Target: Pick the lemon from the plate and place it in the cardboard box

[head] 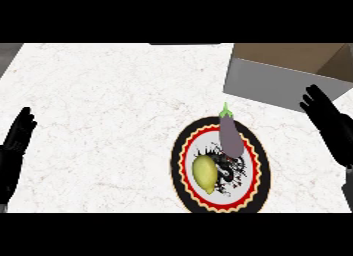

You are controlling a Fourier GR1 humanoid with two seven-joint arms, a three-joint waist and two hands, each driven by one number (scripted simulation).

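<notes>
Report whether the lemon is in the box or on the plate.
On the plate: the lemon lies beside the eggplant on the plate, apart from the cardboard box.

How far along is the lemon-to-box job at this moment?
Nothing is done yet: the lemon lies on the plate beside an eggplant. Neither hand holds anything; the right hand is open near the cardboard box, the left hand open at the left edge. Grasp and placement are left.

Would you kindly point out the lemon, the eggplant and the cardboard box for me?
lemon [205,173], head view, middle of its yellow body.
eggplant [230,137], head view, middle of its purple body.
cardboard box [282,84], head view, its pale near wall.
</notes>
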